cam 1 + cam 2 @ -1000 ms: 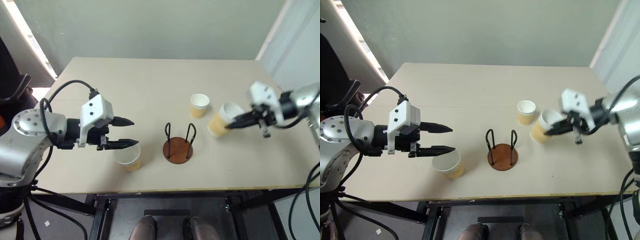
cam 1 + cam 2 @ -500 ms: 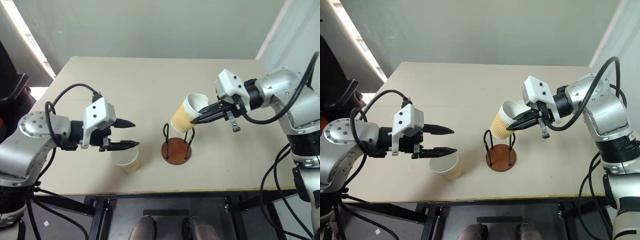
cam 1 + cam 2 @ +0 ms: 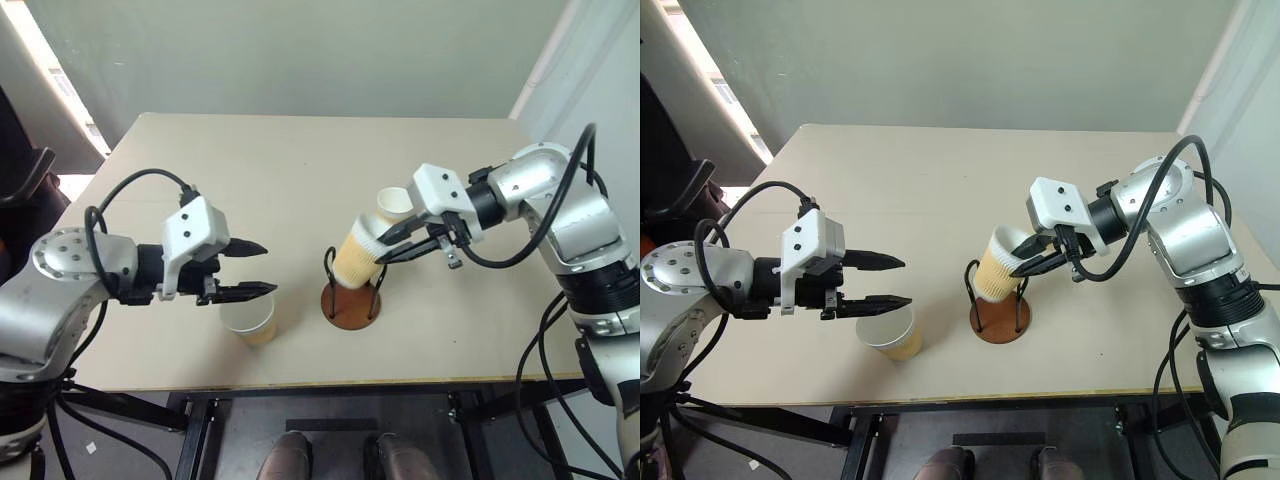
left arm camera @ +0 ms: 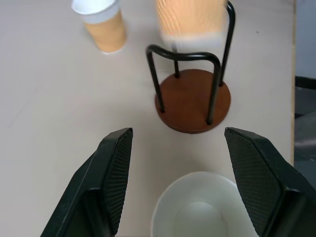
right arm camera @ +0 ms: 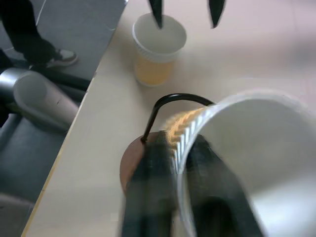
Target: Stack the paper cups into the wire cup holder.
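- The paper cup [image 3: 356, 258] we carry sits at the centre of the left eye view, tilted, its base between the black loops of the wire cup holder [image 3: 352, 297] and not yet seated on the reddish disc.
- We judge it light and thin-walled, easy to crush or tip; the rolled white rim is the stiffest place to take hold — one finger inside, one outside.
- That is how the right gripper [image 3: 383, 247] has it: jaws astride the rim wall. The right wrist view shows the pinch with the fingers blurred, so we cannot tell whether it is easing off.
- A second cup [image 3: 249, 321] stands upright at lower left of centre, mouth up; a third [image 3: 393, 209] stands just above and right of the holder.
- The left gripper [image 3: 262, 267] hovers over the second cup, jaws spread wide and empty.
- All rests on the pale table [image 3: 300, 170] — a smooth top, so we expect a nudged cup to slide.
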Available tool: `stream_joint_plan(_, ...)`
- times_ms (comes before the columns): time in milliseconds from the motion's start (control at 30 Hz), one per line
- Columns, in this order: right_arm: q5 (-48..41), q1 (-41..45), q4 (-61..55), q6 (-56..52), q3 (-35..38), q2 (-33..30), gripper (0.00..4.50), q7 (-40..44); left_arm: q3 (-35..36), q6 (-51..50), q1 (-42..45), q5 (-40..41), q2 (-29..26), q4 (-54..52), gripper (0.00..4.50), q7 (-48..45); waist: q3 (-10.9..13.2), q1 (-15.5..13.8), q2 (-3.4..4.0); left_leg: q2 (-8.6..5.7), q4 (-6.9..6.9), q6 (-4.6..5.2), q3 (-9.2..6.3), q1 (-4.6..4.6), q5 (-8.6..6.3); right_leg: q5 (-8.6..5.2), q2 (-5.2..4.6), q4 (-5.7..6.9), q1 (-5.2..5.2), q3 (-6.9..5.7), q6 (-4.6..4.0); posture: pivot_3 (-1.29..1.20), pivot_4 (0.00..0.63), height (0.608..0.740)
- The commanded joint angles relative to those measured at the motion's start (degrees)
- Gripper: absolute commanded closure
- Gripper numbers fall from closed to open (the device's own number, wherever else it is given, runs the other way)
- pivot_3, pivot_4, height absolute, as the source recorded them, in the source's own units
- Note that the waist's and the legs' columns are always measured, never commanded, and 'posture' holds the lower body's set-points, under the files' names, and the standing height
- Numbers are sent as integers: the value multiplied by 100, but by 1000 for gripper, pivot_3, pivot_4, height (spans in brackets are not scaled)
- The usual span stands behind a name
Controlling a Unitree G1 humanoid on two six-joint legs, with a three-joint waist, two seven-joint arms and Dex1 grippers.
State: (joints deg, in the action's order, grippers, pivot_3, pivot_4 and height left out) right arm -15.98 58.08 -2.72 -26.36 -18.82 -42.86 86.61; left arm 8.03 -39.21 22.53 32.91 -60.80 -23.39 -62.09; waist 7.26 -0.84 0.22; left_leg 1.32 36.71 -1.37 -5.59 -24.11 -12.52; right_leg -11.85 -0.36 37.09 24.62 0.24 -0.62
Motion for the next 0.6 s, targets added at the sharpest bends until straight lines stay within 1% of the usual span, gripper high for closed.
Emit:
stream_joint_plan(33, 4, 48, -127, 52, 57, -9, 2505, 55, 242, -29, 137, 164, -13, -89, 1296, 50, 0, -1, 0, 0, 0, 0, 0, 0, 0, 0, 0, 0, 0, 0, 0, 0, 150, 740)
stream_joint_plan(67, 6, 48, -133, 50, 61, -1, 2215, 40, 247, -24, 143, 168, -14, -75, 1296, 65, 0, 0, 0, 0, 0, -1, 0, 0, 0, 0, 0, 0, 0, 0, 0, 0, 150, 740)
stream_joint_plan(167, -1, 133, -2, 46, 164, 77, 1151, -98, 241, 42, 201, 109, 29, 18, 1296, 168, 0, 0, 0, 1, 0, -2, 0, 1, -1, 0, 0, 0, 0, 0, 0, 0, 150, 740)
stream_joint_plan(233, 279, 457, 775, 298, 290, 212, 505, -490, 109, 135, 518, -163, 241, 320, 1296, 578, 0, -1, 1, 2, 1, -2, 0, 4, -1, 1, 2, 2, -1, 0, 0, 0, 150, 740)
stream_joint_plan(300, 765, 890, 2096, 804, 289, 363, 505, -1036, -197, 220, 981, -613, 600, 751, 1296, 1138, 1, -19, 2, 4, 5, -8, -2, 5, 8, 7, 1, 9, 2, -1, -16, 0, 150, 740)
stream_joint_plan(333, 1028, 1071, 2719, 1127, 209, 419, 505, -1272, -371, 299, 1141, -806, 741, 907, 1296, 1264, 1, -30, 2, 4, 10, -8, -3, 7, 14, 9, 0, 12, 0, -1, -23, 0, 150, 740)
stream_joint_plan(467, 1730, 1700, 4826, 2139, 43, 820, 505, -2084, -939, 523, 1634, -1271, 1282, 1497, 1296, 1419, 0, -46, 1, 3, 17, -3, -4, 10, 21, 21, -3, 8, -7, 0, -43, 0, 150, 740)
stream_joint_plan(533, 2035, 1870, 5559, 2577, -39, 999, 505, -2336, -1111, 642, 1832, -1399, 1510, 1788, 1296, 1374, 1, -47, 1, 2, 18, -4, -3, 6, 21, 28, -3, 7, -1, 1, -33, 0, 150, 740)
stream_joint_plan(600, 2212, 1983, 6027, 2866, -40, 1168, 505, -2428, -1205, 728, 2016, -1517, 1705, 2055, 1296, 1410, 1, -48, 2, 3, 14, -10, -3, -1, 14, 57, -1, 8, 9, 0, 16, 0, 150, 740)
